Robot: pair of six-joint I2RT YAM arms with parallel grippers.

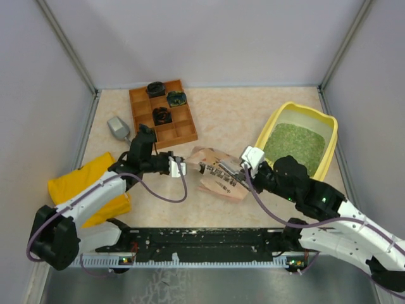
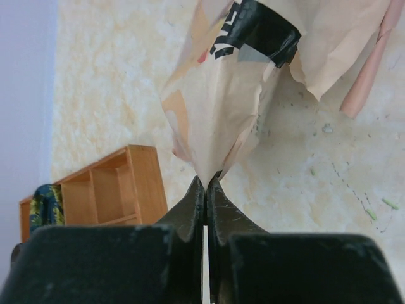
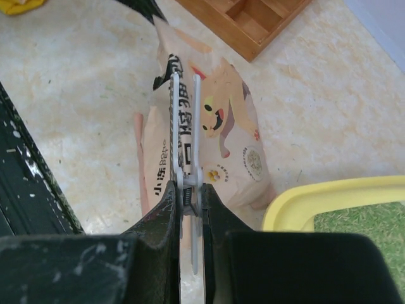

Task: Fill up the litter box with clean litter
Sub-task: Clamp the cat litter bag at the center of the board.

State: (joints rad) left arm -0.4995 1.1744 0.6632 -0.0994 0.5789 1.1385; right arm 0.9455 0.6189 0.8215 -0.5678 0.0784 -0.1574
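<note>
Though unclear overhead | left jaws pinch pouch (image 2: pixel 221 107) | right jaws grip clip (image 3: pixel 190 187)

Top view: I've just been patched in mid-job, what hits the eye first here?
The pink pouch at table centre, flanked by both arms: the left gripper is shut on one crumpled corner of it, and the right gripper is shut on a thin grey tool lying over its print. Next comes the yellow litter box at the right, already holding a bed of green litter.
</note>
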